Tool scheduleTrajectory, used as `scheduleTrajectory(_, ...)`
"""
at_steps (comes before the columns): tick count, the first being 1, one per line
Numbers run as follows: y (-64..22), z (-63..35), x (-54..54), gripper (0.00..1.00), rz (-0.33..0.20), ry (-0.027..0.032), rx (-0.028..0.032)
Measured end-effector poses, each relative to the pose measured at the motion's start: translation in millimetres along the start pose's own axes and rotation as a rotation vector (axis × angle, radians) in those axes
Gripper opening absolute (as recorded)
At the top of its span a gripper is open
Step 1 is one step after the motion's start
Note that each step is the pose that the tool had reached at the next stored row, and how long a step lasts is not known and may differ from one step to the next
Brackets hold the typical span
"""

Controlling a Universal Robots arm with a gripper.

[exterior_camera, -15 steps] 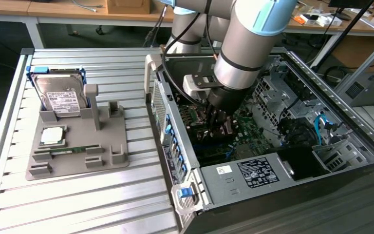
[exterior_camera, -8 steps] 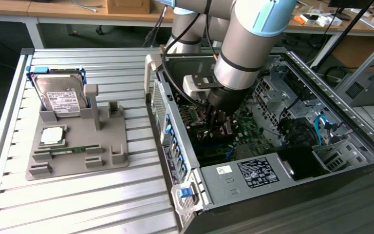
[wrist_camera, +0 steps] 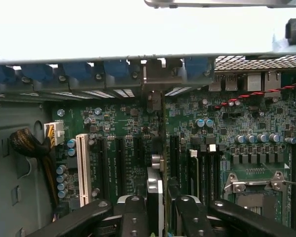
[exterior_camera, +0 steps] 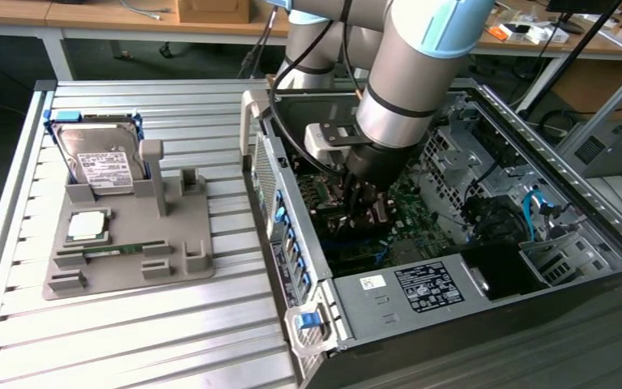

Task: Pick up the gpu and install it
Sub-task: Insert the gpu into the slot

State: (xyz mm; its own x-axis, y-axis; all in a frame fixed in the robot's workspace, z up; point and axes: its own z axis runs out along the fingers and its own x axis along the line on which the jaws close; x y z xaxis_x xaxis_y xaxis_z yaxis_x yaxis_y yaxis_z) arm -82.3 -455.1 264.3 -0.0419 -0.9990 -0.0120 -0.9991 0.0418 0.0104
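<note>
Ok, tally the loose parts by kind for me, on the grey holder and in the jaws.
hard drive: 1
CPU: 1
memory stick: 1
gpu, in the jaws: 1
Total: 4

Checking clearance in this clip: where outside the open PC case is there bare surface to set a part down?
The slatted table is bare between the grey fixture tray and the table's near edge, and behind the hard drive. Inside the computer case it is crowded: the hand holds the gpu edge-on over the motherboard slots.
</note>
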Motion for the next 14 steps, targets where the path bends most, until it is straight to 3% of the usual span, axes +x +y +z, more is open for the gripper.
scheduleTrajectory(4, 0.0, -0.2, -0.4, 0.27, 0.000, 0.0120, 0.0003)
scheduleTrajectory(14, 0.1, -0.1, -2.0, 0.27, 0.000, 0.0129, 0.0004)
